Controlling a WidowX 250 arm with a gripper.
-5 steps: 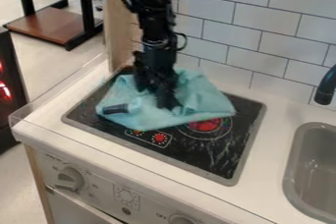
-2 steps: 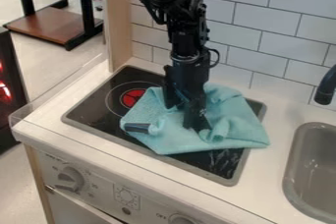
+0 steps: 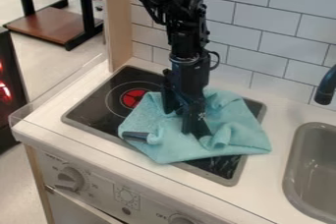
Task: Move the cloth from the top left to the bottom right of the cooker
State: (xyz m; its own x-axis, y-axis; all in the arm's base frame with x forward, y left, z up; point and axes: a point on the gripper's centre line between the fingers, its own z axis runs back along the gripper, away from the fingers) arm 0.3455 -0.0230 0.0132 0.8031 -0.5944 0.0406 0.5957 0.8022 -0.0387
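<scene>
Listed 1 turquoise cloth (image 3: 239, 122), mostly off the top-left burner (image 3: 133, 98), draped over the cooker's (image 3: 98, 107) right side onto the counter (image 3: 266, 183); noted 1 tool (image 3: 185, 124) amid folds, with no telling whether open or gripping; judged nearly done, lacking slight bottom-right adjustment and withdrawal.

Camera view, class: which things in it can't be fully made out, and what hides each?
All in the camera view:
- Cooker surface beneath the cloth: covered by it.
- Tap and sink: cut off by the right edge.
- Lower knob: cut off by the bottom edge.
</scene>
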